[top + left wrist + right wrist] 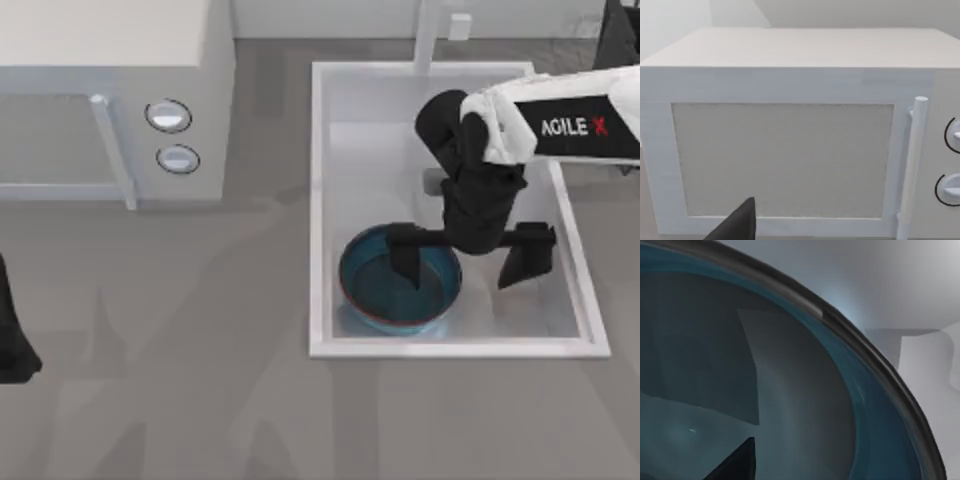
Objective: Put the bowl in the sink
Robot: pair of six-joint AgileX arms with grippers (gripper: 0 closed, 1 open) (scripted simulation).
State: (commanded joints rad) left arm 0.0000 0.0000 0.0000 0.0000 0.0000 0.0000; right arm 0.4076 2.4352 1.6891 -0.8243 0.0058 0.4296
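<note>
White sink (pixel 322 200) — right pincer (pixel 470 262) spread wide, one finger (pixel 405 258) inside the bowl (pixel 372 290) — left pincer (pixel 15 350) state unclear.

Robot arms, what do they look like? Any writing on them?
The right arm has a white shell with a black band reading AGILE X, the X red. Its wrist and right gripper are black, with two blocky fingers. The left arm looks black at the table's left edge.

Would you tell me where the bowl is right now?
In the top view the bowl sits inside the sink, in its near-left corner, with the right gripper spread open over its right rim.
</note>
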